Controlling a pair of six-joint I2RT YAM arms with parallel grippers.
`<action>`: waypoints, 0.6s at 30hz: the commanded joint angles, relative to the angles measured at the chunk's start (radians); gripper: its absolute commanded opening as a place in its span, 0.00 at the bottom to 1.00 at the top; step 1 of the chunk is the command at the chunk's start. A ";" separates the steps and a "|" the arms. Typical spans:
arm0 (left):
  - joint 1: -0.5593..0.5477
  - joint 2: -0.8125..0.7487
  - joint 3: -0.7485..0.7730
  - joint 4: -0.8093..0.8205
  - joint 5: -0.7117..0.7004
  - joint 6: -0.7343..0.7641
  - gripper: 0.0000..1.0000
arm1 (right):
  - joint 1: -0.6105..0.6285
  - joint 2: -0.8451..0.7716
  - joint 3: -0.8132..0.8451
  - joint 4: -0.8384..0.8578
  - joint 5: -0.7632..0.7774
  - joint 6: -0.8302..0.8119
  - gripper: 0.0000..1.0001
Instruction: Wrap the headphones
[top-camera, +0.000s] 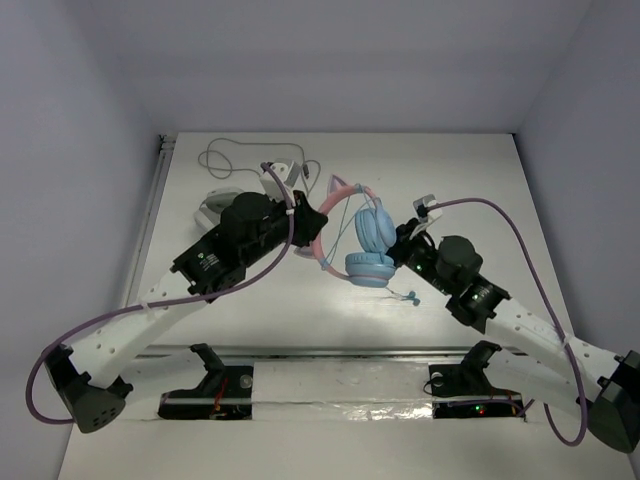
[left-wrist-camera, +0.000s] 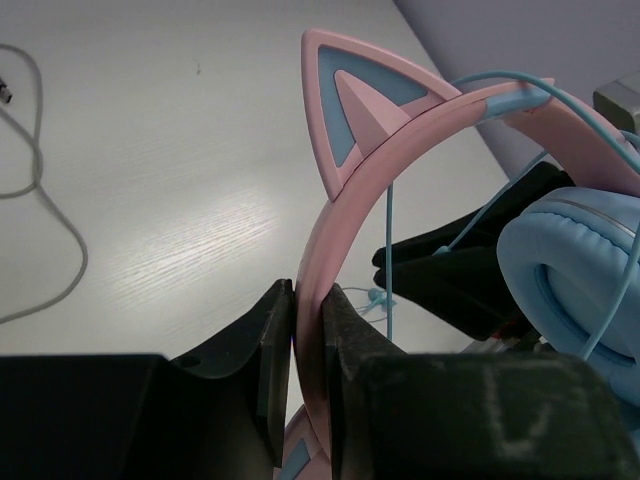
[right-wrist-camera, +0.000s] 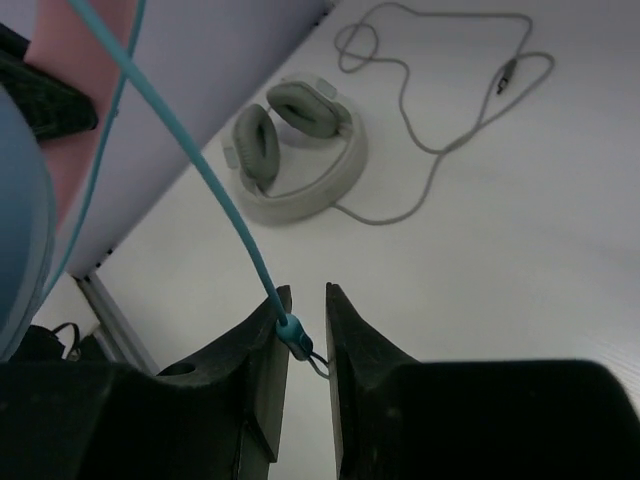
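Currently the headphones (top-camera: 372, 240) sit mid-frame in the top view. Left jaws pinch the pink headband (left-wrist-camera: 322, 240), likely anchoring it so the cable (right-wrist-camera: 215, 195) can be wound. Right jaws stand narrowly apart with the cable bead (right-wrist-camera: 290, 325) loose in the gap; I'd judge no firm grip. Only the right wrist view shows that gap, and the grey headset (right-wrist-camera: 300, 150) at its upper centre. The top view barely shows either.
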 joint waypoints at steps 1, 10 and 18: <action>0.008 -0.006 0.101 0.168 0.042 -0.072 0.00 | -0.005 -0.017 -0.005 0.193 -0.057 0.007 0.27; 0.017 0.048 0.259 0.129 0.021 -0.030 0.00 | -0.014 0.073 -0.063 0.263 -0.072 0.033 0.28; 0.046 0.121 0.431 0.095 0.023 0.008 0.00 | -0.014 0.095 -0.115 0.314 -0.084 0.079 0.31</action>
